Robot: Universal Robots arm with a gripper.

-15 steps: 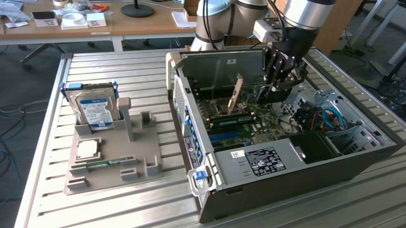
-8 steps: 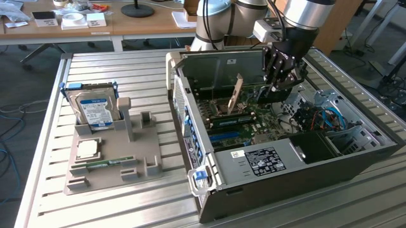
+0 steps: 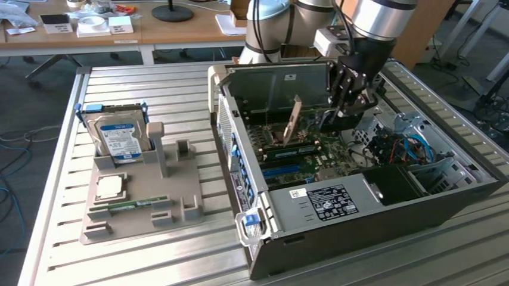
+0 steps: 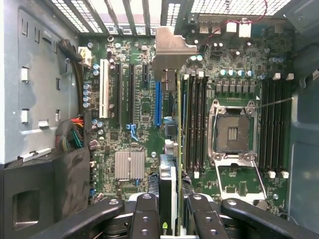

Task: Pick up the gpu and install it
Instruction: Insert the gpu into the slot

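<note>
My gripper [image 3: 344, 113] is down inside the open computer case [image 3: 445, 205], shut on the gpu [image 3: 292, 119]. The card is held on edge above the motherboard [image 3: 318, 161], with its pale metal bracket pointing toward the case's rear wall. In the wrist view the gpu [image 4: 168, 172] runs edge-on away from the two black fingers [image 4: 145, 214], and its bracket [image 4: 172, 45] is close to the rear slot openings. It lies alongside the long blue slot [image 4: 157, 104]. I cannot tell whether the card touches the board.
On the exterior view's left a grey holder [image 3: 143, 202] carries a blue-labelled hard drive [image 3: 119, 140], a CPU chip [image 3: 109, 187] and a green RAM stick [image 3: 135, 205]. Inside the case are a CPU socket [image 4: 233, 132], a cable bundle [image 4: 72, 134] and drive bays [image 3: 413, 149].
</note>
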